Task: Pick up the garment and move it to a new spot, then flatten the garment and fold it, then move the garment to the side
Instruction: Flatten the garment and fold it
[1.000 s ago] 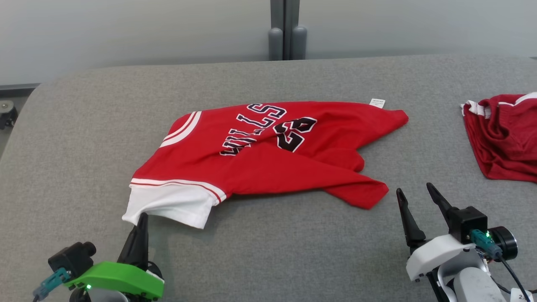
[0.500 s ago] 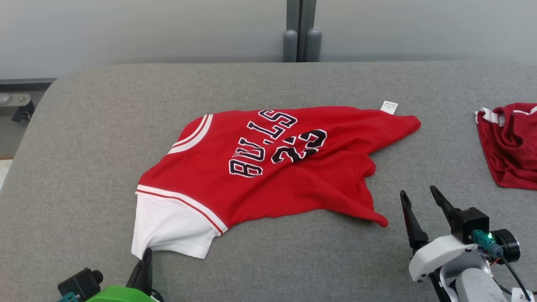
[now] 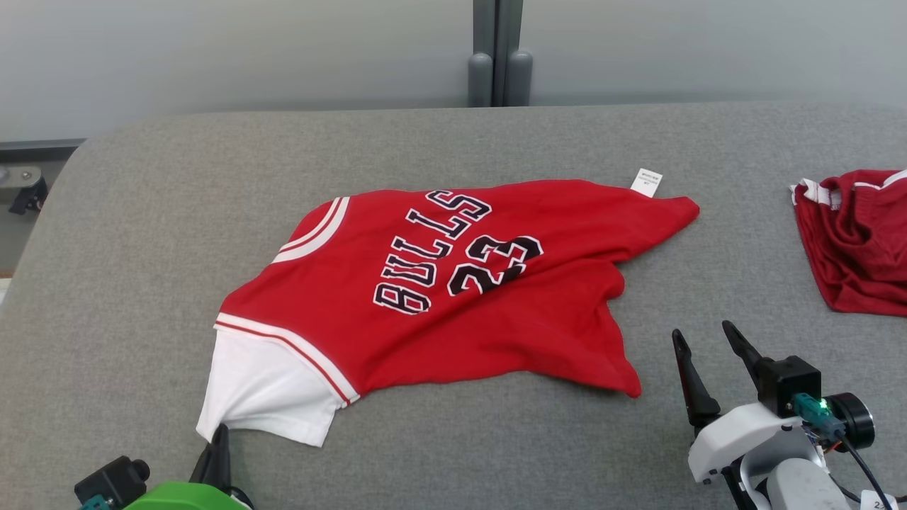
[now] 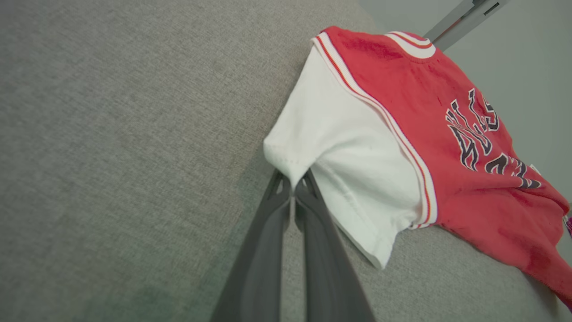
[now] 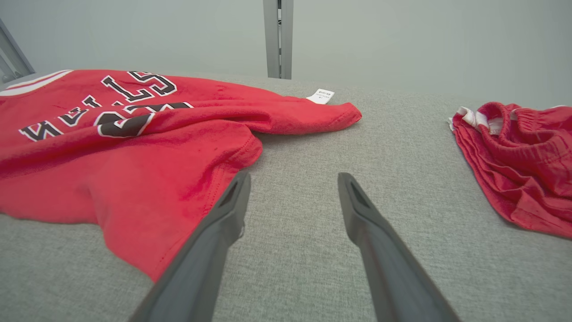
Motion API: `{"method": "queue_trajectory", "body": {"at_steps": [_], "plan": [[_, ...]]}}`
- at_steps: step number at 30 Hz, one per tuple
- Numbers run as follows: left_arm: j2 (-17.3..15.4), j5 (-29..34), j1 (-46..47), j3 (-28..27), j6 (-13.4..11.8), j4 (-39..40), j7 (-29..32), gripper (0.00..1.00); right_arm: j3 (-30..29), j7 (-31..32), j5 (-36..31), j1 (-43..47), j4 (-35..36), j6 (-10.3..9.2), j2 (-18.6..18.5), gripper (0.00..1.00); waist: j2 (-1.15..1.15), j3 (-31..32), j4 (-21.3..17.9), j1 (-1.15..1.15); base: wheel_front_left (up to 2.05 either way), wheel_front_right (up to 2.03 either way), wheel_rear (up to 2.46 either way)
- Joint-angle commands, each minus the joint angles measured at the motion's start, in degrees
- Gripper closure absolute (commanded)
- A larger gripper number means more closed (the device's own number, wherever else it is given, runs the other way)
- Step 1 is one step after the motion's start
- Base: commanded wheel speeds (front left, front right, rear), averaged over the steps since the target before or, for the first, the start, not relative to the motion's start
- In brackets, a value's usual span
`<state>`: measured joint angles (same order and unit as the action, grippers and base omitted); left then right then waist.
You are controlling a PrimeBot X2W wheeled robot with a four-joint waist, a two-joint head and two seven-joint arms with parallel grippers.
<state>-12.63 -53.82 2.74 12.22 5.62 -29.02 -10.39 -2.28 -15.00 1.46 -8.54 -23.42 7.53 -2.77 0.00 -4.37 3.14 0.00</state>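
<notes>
Figure: we see the red jersey [image 3: 453, 283] lying near the middle of the grey table [image 3: 142, 212], spread out but rumpled and not yet folded. We judge that flattening, folding and the move aside remain. At its 7 o'clock, our left gripper [image 3: 220, 439] pinches the corner of the white sleeve [image 3: 262, 386]. At 4 o'clock, our right gripper [image 3: 701, 329] stands wide and empty. A second red garment [image 3: 857, 241] lies at 3 o'clock, crowding that side.

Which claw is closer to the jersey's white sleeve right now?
Left. The left claw is shut on a corner of the white sleeve. The right claw stands open beyond the red hem of the jersey, well away from the sleeve.
</notes>
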Motion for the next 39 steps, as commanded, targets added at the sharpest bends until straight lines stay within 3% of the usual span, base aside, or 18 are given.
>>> {"method": "queue_trajectory", "body": {"at_steps": [1,2,3,4,5,12,19,32,39], "plan": [[-0.62,0.07,0.87,0.2,0.3,-0.66,0.35,1.0,-0.03,-0.26,0.11,0.68,-0.11,-0.09,-0.23,0.0,0.0,0.06,-0.1,0.0,0.0,0.0,0.0],[-0.62,0.13,1.03,0.31,0.28,-0.99,0.46,1.0,-0.02,-0.25,0.18,0.7,-0.16,-0.09,-0.23,0.0,0.0,0.11,-0.13,0.0,0.0,0.0,0.0],[-0.65,0.28,1.23,0.23,0.17,-1.37,0.07,0.73,-0.02,-0.26,0.3,0.7,-0.16,-0.09,-0.23,0.0,0.0,0.18,-0.17,0.0,0.0,0.0,0.0],[-0.75,0.71,1.42,0.14,-0.19,-1.58,-0.47,0.56,-0.06,-0.26,0.42,0.68,-0.04,-0.09,-0.23,0.0,0.0,0.23,-0.18,0.0,0.0,0.0,0.0],[-0.91,1.14,1.65,0.08,-0.4,-1.79,-1.04,0.0,-0.12,-0.26,0.53,0.68,0.1,-0.09,-0.23,0.0,0.0,0.34,-0.16,0.0,0.0,0.0,0.0],[-1.79,3.33,2.35,-0.91,-0.39,-1.78,-3.6,0.0,-0.37,-0.26,0.69,1.19,0.94,-0.09,-0.23,0.0,0.0,1.97,0.63,0.0,0.0,0.0,0.0],[-2.58,10.09,1.86,0.2,-0.09,1.45,-4.76,0.0,0.0,-0.26,1.01,2.4,1.95,-0.09,-0.23,0.0,0.0,4.21,1.33,0.0,0.0,0.0,0.0],[3.18,24.16,-1.66,-1.26,0.91,9.16,-4.74,0.0,1.4,-0.26,2.78,4.82,3.48,-0.09,-0.23,0.0,0.0,6.77,0.54,0.0,0.0,0.0,0.0],[5.03,26.13,-3.09,-2.61,1.42,9.39,-4.75,0.0,2.08,-0.26,3.88,5.97,3.64,-0.09,-0.23,0.0,0.0,7.26,-0.11,0.0,0.0,0.0,0.0]]}}
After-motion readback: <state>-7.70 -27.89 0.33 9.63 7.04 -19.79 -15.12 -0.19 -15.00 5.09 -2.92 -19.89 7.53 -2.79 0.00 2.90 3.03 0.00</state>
